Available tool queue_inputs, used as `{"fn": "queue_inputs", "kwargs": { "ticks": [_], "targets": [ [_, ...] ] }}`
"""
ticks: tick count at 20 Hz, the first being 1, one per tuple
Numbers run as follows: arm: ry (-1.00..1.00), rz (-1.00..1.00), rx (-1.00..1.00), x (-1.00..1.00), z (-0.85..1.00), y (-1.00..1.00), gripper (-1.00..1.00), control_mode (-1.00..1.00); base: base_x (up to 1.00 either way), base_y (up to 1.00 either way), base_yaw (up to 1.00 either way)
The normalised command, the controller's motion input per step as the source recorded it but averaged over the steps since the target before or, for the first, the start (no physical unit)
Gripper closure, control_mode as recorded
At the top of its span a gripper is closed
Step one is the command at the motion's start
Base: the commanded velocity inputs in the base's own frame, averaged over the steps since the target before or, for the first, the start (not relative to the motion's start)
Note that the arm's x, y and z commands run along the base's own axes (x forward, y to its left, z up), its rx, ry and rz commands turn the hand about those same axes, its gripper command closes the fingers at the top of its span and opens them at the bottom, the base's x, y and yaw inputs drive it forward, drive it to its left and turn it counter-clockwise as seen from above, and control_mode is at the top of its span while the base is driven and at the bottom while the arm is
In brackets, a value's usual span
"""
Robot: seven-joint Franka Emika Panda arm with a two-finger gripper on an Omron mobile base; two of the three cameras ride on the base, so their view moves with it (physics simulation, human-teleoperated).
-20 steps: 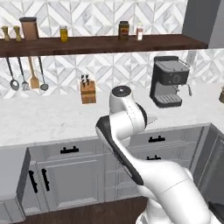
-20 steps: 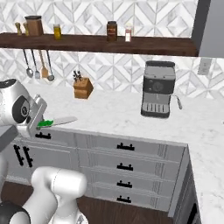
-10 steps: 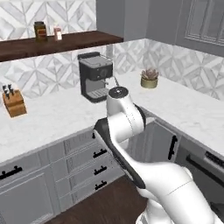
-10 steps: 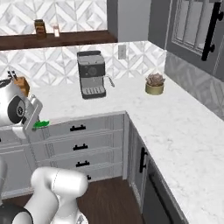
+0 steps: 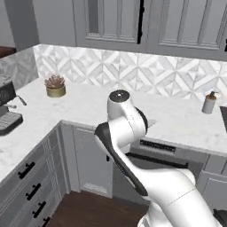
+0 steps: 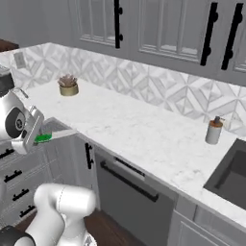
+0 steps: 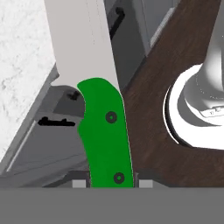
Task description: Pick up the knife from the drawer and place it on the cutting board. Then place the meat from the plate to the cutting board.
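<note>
The knife (image 7: pixel 107 131) has a bright green handle, and its pale blade (image 7: pixel 83 39) points up and away in the hand view. My gripper (image 7: pixel 111 183) is shut on the lower end of that handle. In the right base view the gripper (image 6: pixel 41 138) hangs at the left, in front of the counter edge. It holds the knife (image 6: pixel 50 136) roughly level, with the blade pointing right. The cutting board, the plate and the meat are out of view. The lower drawers (image 5: pixel 27 177) at the left are closed.
A marble corner counter (image 6: pixel 144 134) carries a potted plant (image 6: pixel 68 86), a soap bottle (image 6: pixel 214 130) and a dark sink (image 6: pixel 233 173). A dishwasher front (image 6: pixel 129 187) sits below it. The coffee machine (image 5: pixel 6 111) stands at the far left. Wall cabinets (image 5: pixel 133 22) hang above.
The whole scene has swung as the base moved: the coffee machine slid to the left edge, and the plant, soap bottle and sink came into view. The knife stays in the gripper.
</note>
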Motion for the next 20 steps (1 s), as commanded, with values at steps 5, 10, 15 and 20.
{"fn": "queue_inputs", "kwargs": {
  "ticks": [5, 10, 15, 20],
  "targets": [
    [0.0, 0.0, 0.0, 0.0, 0.0, 0.0, 1.0, 1.0, -0.22, 0.0, -0.98],
    [0.0, 0.0, 0.0, 0.0, 0.0, 0.0, 1.0, 1.0, -0.14, 0.0, -0.99],
    [0.0, 0.0, 0.0, 0.0, 0.0, 0.0, 1.0, 1.0, 0.0, -0.05, -0.99],
    [0.0, 0.0, 0.0, 0.0, 0.0, 0.0, 1.0, 1.0, 0.03, -0.42, -0.94]
  ]
}}
